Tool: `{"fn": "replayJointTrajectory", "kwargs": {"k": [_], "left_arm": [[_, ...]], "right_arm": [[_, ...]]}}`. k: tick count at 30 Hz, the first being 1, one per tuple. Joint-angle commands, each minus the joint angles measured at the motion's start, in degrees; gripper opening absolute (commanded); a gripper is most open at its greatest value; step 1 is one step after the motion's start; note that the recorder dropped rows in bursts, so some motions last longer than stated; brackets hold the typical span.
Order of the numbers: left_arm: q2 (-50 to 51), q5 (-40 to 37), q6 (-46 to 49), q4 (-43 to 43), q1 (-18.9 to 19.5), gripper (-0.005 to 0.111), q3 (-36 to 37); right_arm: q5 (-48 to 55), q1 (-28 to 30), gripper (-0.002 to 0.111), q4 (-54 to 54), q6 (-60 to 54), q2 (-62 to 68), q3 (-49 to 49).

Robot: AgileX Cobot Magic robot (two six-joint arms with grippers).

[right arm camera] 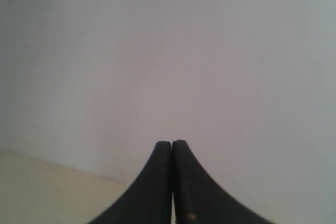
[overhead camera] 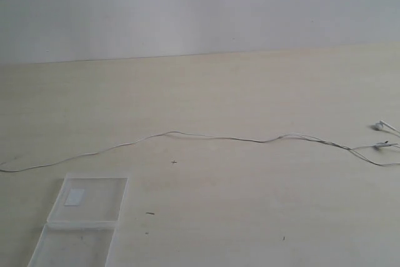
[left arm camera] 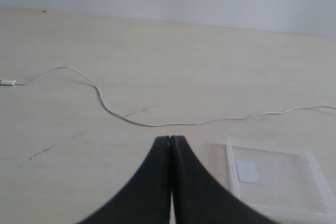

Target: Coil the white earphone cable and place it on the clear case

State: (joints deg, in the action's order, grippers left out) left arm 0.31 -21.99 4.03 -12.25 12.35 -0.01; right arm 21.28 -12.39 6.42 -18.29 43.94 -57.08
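1. The white earphone cable lies uncoiled, strung in one long wavy line across the table. Its earbuds are at the far right of the exterior view, and its plug shows in the left wrist view.
2. The clear case lies opened flat at the front left, near the wire but apart from it, with its white label on the farther half.
3. The left gripper has its jaws pressed together on nothing, with cable and case both ahead of it. The right gripper is likewise closed and empty, facing the wall — no wire in its view.
4. We judge the first grasp is the step in hand. We should spread the jaws, bring the tips right down to the tabletop, since the wire is thin and flat, and pinch near one end so the slack gathers into loops.
5. The middle of the table offers open room for coiling. The cable runs out of the exterior view at both sides, so we cannot tell how near any table edge it lies — and we must not sweep the case.
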Motion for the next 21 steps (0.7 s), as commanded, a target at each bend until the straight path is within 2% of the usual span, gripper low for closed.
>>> {"fn": "replayJointTrajectory", "kwargs": {"k": [1,5,9,11,16,18,21], "left_arm": [[-0.3,0.3,0.1,0.0,-0.3,0.000,0.0],[-0.3,0.3,0.1,0.0,-0.3,0.000,0.0],[-0.3,0.3,0.1,0.0,-0.3,0.000,0.0],[-0.3,0.3,0.1,0.0,-0.3,0.000,0.0],[-0.3,0.3,0.1,0.0,-0.3,0.000,0.0],[-0.3,0.3,0.1,0.0,-0.3,0.000,0.0],[-0.3,0.3,0.1,0.0,-0.3,0.000,0.0]], "right_arm": [[4.1,-1.1,0.000,2.7,-1.1,11.6,-3.1],[8.0,-2.7,0.000,5.0,-3.2,21.6,-5.4],[14.1,-6.4,0.000,12.4,-19.1,30.6,-8.8],[17.8,-8.3,0.000,16.9,-23.6,35.7,-10.9],[19.3,-10.9,0.000,20.1,-23.9,46.8,-15.2],[19.6,-11.0,0.005,21.1,-24.1,50.7,-17.4],[21.0,-11.0,0.022,22.3,-27.0,56.8,-20.4]]}}
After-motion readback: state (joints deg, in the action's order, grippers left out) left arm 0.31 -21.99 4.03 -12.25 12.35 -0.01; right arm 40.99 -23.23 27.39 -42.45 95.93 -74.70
